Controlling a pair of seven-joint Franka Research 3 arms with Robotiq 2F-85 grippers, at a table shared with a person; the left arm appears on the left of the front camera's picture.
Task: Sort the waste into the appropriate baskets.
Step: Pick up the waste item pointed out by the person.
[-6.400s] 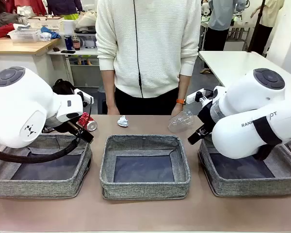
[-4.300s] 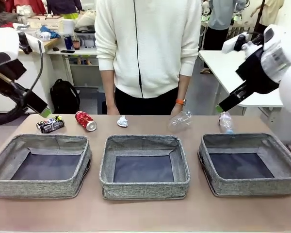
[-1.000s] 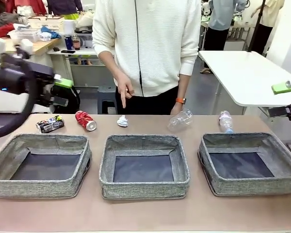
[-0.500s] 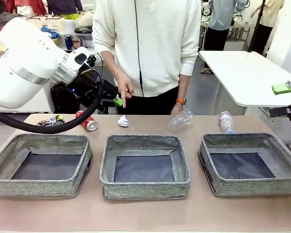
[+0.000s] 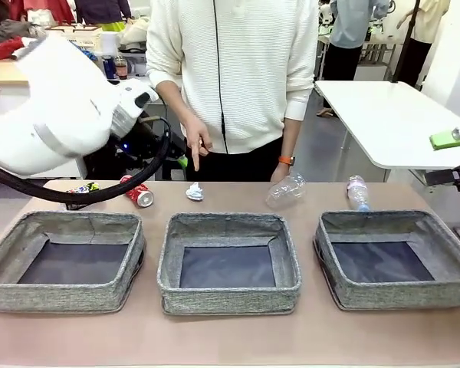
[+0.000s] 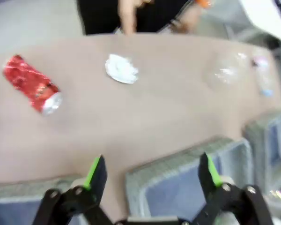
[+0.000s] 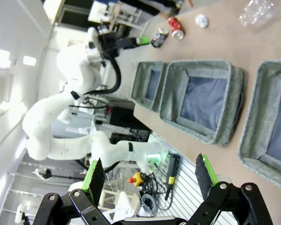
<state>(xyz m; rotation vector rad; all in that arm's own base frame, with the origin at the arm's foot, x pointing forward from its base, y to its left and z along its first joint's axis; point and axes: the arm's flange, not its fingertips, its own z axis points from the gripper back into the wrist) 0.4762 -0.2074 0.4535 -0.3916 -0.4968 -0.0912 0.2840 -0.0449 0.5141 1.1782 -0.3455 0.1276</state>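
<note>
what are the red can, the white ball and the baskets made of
Red can: likely thin metal, glossy red print, bare silvery end. White ball: probably paper, matte with crumpled folds. Baskets: apparently woven grey fabric, matte, with soft upright walls.

3 baskets: left basket (image 5: 61, 295), middle basket (image 5: 228, 296), right basket (image 5: 395, 296)
2 cans: red can (image 5: 136, 192), dark can (image 5: 84, 187)
2 bottles: crushed bottle (image 5: 285, 190), small bottle (image 5: 357, 192)
1 paper ball (image 5: 194, 192)

A white table (image 5: 383, 111) stands at the right, a cluttered wooden counter (image 5: 1, 71) at the left, with grey floor (image 5: 327, 144) behind.
</note>
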